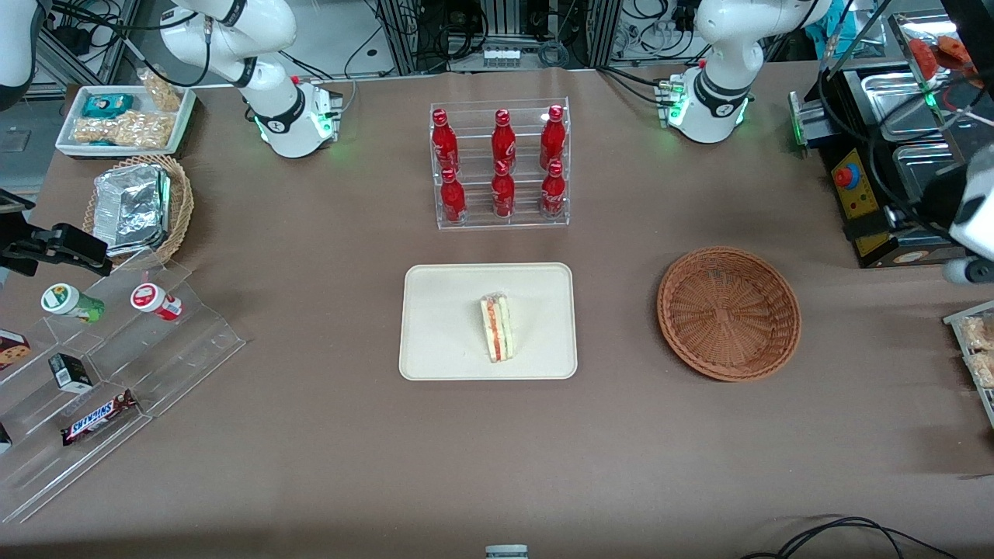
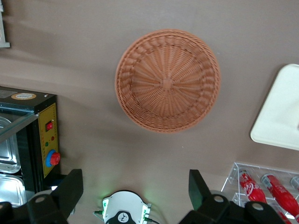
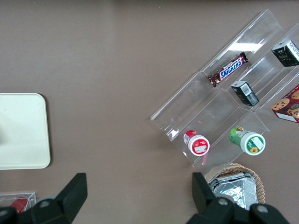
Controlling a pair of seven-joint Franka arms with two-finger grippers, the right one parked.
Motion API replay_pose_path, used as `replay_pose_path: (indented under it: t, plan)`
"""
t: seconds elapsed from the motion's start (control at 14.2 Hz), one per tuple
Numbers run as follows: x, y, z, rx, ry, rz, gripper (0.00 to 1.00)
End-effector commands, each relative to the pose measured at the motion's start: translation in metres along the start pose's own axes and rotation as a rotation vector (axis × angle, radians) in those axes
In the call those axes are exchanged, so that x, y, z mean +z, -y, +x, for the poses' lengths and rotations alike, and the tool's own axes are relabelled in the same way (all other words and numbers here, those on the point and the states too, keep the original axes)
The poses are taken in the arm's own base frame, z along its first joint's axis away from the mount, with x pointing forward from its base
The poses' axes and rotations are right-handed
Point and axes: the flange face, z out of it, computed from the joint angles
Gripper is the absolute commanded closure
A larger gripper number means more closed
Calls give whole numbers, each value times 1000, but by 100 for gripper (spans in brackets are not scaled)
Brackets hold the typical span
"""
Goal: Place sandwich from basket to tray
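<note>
Sandwich (image 1: 497,328) lies on the tray (image 1: 435,310), frame center; the basket (image 1: 728,313) at right sits empty. Pincer (image 2: 135,191) hangs spread to the right of the basket, holding nothing. Best simply to retreat upward, clear of the rim.

Brown-covered table (image 1: 311,435) under even light, metal framing and tangled cables (image 1: 505,31) along its back edge

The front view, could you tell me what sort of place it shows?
Probably a robotics lab mocked up as a snack counter: bottle rack, tray with sandwich, empty basket; open gripper hangs to the right of it.
</note>
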Motion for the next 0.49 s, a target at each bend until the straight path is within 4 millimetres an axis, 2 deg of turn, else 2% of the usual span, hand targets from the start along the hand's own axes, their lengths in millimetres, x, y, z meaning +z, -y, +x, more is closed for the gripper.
replay_pose_path:
  t: [0.0, 0.14, 0.28, 0.42]
  plan:
    - [-16, -39, -36, 77, -69, 32, 0]
    - [-15, -44, -42, 86, -81, 32, 0]
    - [-17, -51, -61, 102, -124, 38, 0]
    - [-21, -50, -65, 96, -124, 27, 0]
